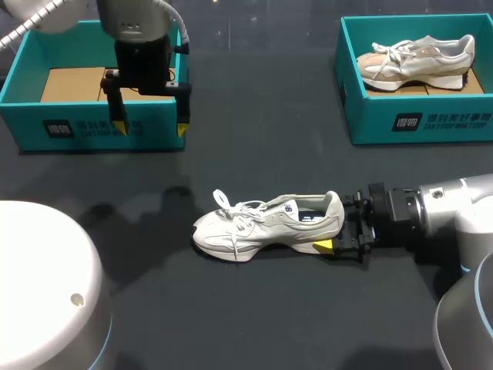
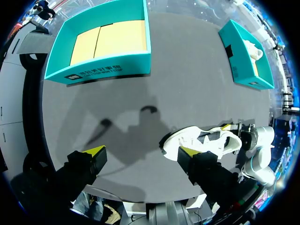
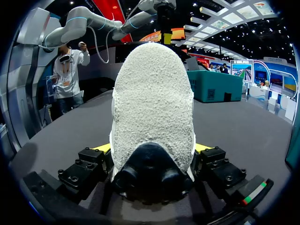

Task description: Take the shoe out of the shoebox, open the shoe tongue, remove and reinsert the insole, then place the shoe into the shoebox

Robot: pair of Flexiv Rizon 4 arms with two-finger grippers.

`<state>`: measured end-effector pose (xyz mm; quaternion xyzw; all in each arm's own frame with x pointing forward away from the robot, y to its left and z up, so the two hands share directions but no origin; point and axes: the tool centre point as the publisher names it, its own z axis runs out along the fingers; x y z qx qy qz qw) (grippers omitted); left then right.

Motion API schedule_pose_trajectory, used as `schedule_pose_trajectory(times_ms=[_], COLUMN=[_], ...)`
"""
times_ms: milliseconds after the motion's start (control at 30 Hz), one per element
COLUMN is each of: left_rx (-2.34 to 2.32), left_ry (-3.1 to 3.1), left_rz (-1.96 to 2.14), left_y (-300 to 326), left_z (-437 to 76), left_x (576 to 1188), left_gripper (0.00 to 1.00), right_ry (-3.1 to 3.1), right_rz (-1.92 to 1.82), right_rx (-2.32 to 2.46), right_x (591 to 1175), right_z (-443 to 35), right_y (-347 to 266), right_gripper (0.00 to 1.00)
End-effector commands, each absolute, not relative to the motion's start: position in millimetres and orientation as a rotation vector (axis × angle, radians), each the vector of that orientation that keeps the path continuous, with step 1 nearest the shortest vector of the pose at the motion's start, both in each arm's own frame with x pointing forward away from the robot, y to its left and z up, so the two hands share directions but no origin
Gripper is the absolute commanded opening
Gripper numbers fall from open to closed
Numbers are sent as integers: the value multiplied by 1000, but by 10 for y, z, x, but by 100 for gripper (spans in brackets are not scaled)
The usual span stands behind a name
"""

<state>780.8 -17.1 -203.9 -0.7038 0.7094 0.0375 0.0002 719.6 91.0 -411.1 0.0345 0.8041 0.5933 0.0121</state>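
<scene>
The white shoe (image 1: 266,225) lies mid-surface (image 1: 254,308), toe to 9 o'clock, heel at 3 o'clock clamped by the right arm's fingers (image 1: 323,247). At 10 o'clock the left arm's fingers (image 1: 182,123) hang spread in front of a teal shoebox (image 1: 92,127); at 2 o'clock another box (image 1: 420,123) holds a second shoe (image 1: 416,58)

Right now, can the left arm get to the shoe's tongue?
Probably yes. The left gripper hangs open with nothing standing between it and the shoe. The right gripper clamps only the heel, leaving the laced top uncovered.
</scene>
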Motion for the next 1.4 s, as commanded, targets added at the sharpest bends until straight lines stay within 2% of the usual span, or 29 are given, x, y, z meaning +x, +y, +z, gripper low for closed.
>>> schedule_pose_trajectory(times_ms=[33, 600, 967, 1400], left_rx=[-2213, -2274, -2274, -2366], left_ry=[2232, 2259, 2259, 2107], left_rz=[135, 237, 237, 366], left_y=[-299, -1178, -1178, -1992], left_z=[-2115, -2342, -2342, -2567], left_x=[7709, 6994, 6994, 7084], left_gripper=[100, 100, 100, 100], right_ry=[2511, 2511, 2511, 2511], right_rz=[1845, 1845, 1845, 1845], right_rx=[109, 109, 109, 109], right_x=[7189, 7189, 7189, 7189], right_z=[-4099, -4099, -4099, -4099], right_y=[913, 913, 913, 913], right_gripper=[0, 0, 0, 0])
